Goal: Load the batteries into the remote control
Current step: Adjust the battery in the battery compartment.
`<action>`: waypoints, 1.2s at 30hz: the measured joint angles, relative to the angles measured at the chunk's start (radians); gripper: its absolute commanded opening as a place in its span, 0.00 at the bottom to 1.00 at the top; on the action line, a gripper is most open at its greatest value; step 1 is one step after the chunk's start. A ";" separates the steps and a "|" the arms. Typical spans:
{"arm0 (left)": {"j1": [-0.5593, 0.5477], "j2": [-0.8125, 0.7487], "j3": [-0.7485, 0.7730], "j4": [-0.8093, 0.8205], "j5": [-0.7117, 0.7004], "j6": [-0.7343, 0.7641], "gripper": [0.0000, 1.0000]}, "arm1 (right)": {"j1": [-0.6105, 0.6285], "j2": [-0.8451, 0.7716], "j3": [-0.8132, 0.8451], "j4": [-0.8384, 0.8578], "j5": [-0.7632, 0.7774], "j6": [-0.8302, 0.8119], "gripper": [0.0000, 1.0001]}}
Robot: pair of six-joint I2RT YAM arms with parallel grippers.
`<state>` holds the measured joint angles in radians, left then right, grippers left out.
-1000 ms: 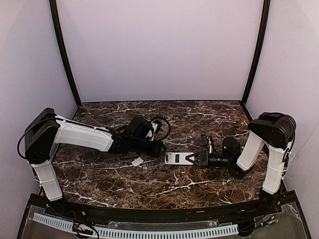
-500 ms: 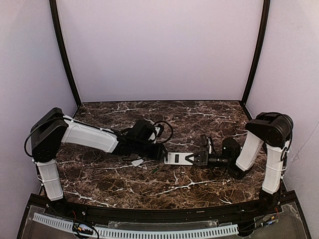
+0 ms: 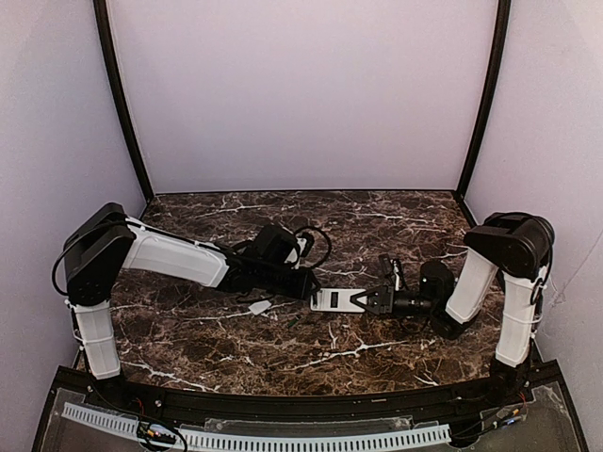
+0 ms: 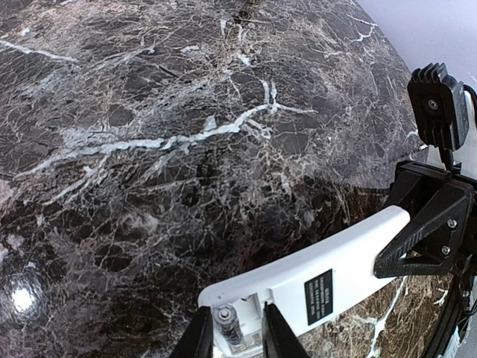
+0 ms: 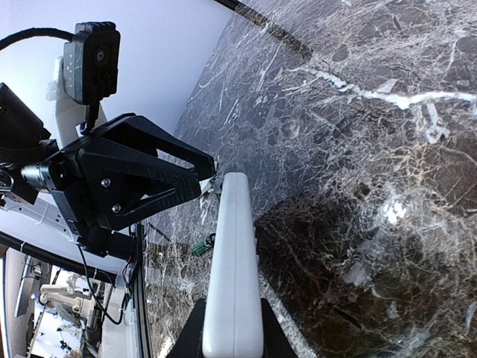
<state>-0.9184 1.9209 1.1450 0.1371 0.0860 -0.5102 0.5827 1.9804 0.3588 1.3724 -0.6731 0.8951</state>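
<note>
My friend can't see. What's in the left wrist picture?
A white remote control, back up, over a dark marble table, its battery slot open. The left gripper straddles a small grey cylinder there; the right gripper clamps the far end.

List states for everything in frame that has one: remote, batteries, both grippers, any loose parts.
slim white rectangular remote control: back up, battery bay open at one end, other end clamped.
small grey ribbed cylinder, likely a battery: sitting at the open bay.
left gripper: jaws narrow, straddling the cylinder; grip unclear.
right gripper: shut on the remote.
small white flat piece: loose on the dark marble table, apart from the remote.
</note>
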 measured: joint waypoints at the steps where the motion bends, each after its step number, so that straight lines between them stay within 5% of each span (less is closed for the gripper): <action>1: 0.000 0.002 0.000 -0.001 0.000 0.000 0.22 | 0.000 0.000 0.000 0.000 0.000 0.000 0.00; 36: -0.014 0.025 0.019 -0.037 -0.026 0.017 0.08 | 0.000 0.000 0.001 -0.002 -0.007 0.004 0.00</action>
<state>-0.9325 1.9457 1.1645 0.1005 0.0601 -0.4934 0.5827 1.9804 0.3599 1.3708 -0.6804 0.8989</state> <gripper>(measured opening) 0.100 0.140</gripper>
